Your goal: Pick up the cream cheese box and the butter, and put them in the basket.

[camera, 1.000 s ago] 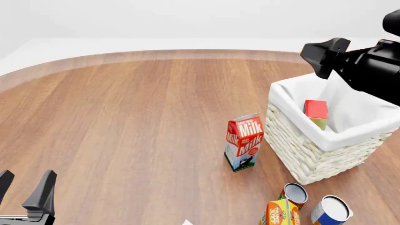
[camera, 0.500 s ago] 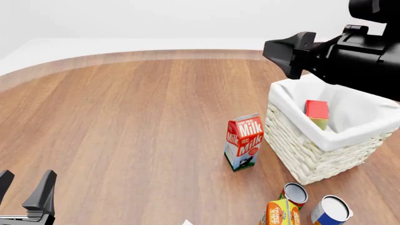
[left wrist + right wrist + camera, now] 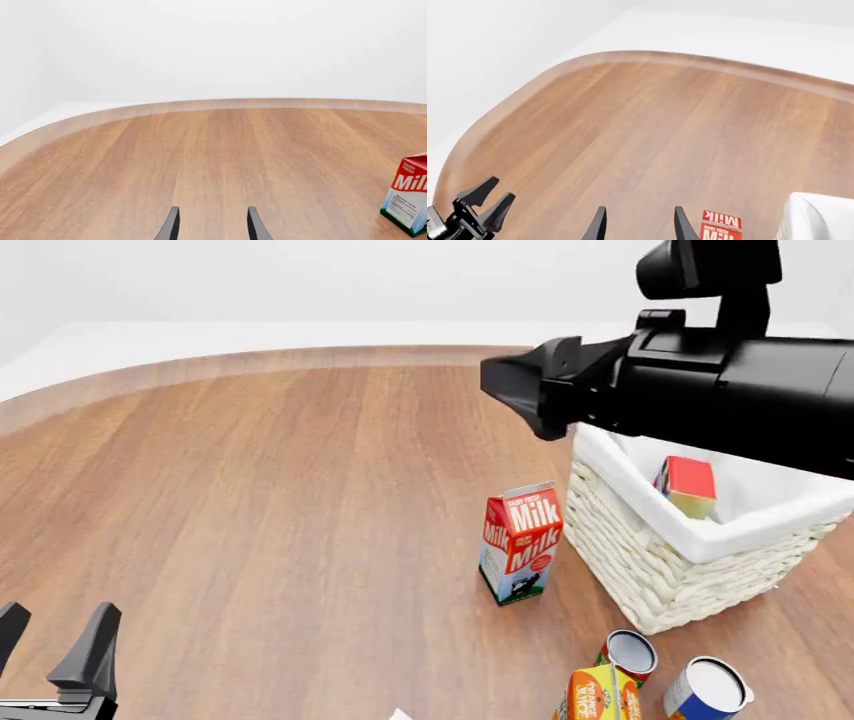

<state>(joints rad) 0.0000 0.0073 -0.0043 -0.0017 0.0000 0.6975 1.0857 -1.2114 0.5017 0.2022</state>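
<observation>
Where woven wicker meets cloth liner, basket holds butter — boxy, red.

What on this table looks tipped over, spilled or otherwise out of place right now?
Little stands out. The red-and-white gabled milk carton stands upright beside the cream woven wicker basket. A red carton with a yellowish side lies tilted inside the basket against its white liner. Two open-topped cans stand upright near the front edge. Nothing looks spilled.

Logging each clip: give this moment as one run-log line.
right gripper: open, empty, above table left of basket | butter: in basket | left gripper: open, idle near edge
</observation>
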